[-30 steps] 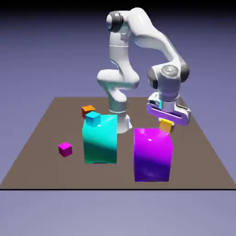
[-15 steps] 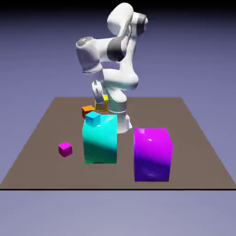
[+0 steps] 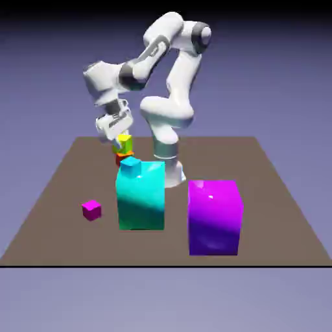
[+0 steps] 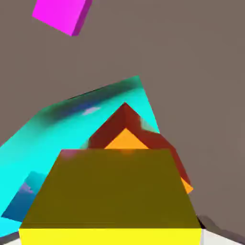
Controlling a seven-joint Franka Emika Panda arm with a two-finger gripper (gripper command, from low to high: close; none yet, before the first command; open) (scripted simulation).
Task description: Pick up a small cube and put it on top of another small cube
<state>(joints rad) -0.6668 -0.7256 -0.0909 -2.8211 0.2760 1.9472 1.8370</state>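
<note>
The small yellow cube [image 3: 124, 142] sits on the small orange cube [image 3: 120, 156] at the back left of the table, behind the big cyan block [image 3: 140, 198]. My gripper [image 3: 120, 136] hangs tilted right over the yellow cube, its fingers at the cube's top. In the hand view the yellow cube [image 4: 115, 191] fills the bottom, with the orange cube [image 4: 125, 139] showing beneath and beyond it. One pale fingertip [image 4: 219, 235] shows at the lower right, against the yellow cube, so the jaws are closed on it. The other fingertip shows at the lower left, against the yellow cube.
A tiny cyan cube [image 3: 130, 166] rests on the big cyan block, close in front of the stack. A tiny magenta cube [image 3: 91, 209] lies at the exterior view's left. A big purple block [image 3: 214, 217] stands at the right front.
The arm swung from over the purple block to the exterior view's left, carrying the yellow cube. The cube now rests on the orange cube and the jaws still hold the yellow cube.
</note>
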